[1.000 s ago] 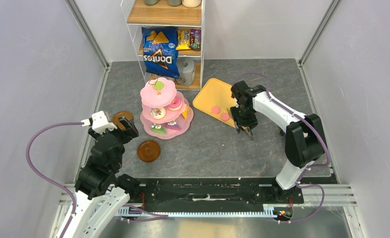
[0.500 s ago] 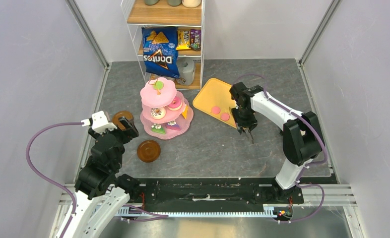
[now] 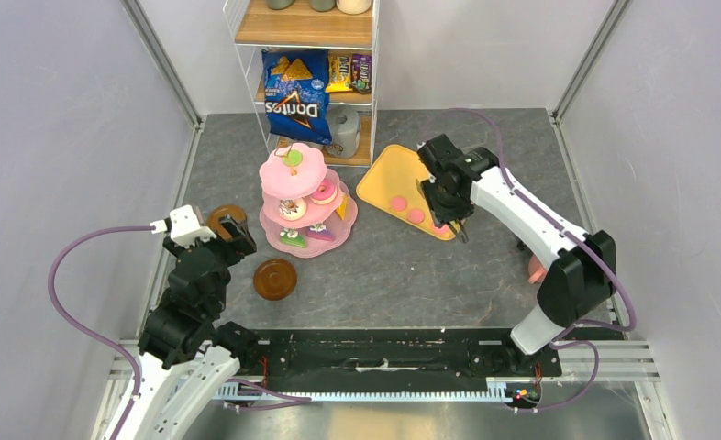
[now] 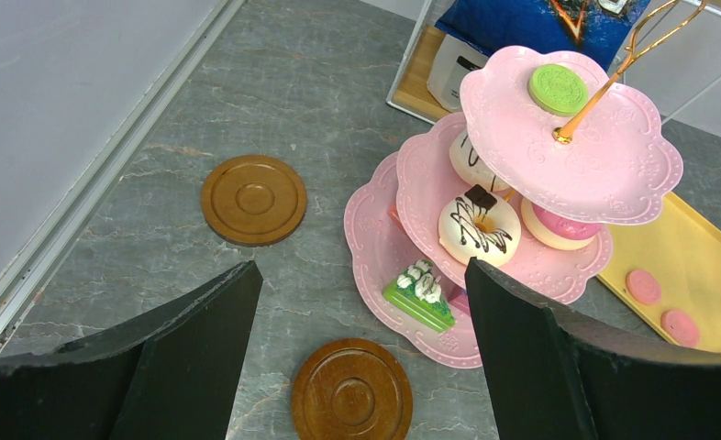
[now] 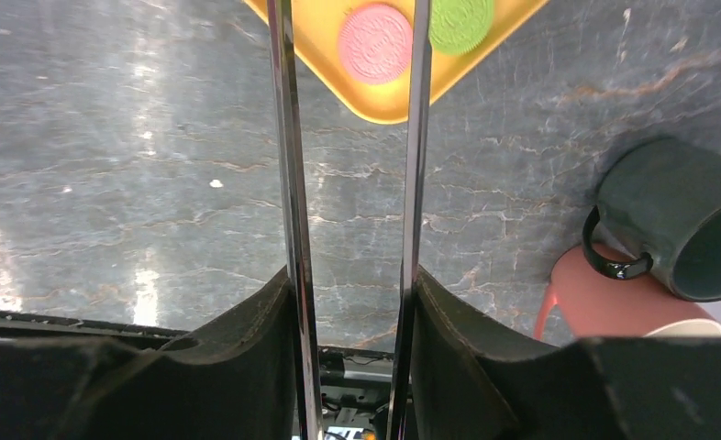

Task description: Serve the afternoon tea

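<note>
The metal tongs (image 5: 286, 183) are gripped between the fingers of the right tool (image 5: 352, 341), and their two blades are reached out over the near corner of the yellow tray (image 5: 386, 103). A pink macaron (image 5: 375, 41) is seen between the blades, and a green macaron (image 5: 460, 20) lies just beside the right blade. The tong tips are cut off by the frame edge. The left tool (image 4: 359, 275) is held wide open and empty above the two brown saucers (image 4: 253, 199).

If the blades are closed off-centre, the flat pink macaron could be squeezed out sideways. The green one could be nudged off the tray by the right blade. The tray itself could be shoved if the tips are pressed down too hard.

More than one pink macaron and a green one are held by the tray. On the pink three-tier stand (image 4: 614, 170), another green macaron (image 4: 557, 88) is on top, a drizzled donut (image 4: 479, 226) is in the middle, and a green cake slice (image 4: 418, 293) is at the bottom. The dark-green mug (image 5: 678, 220) and pink mug (image 5: 604, 298) are touching and not yet set on the saucers.
</note>
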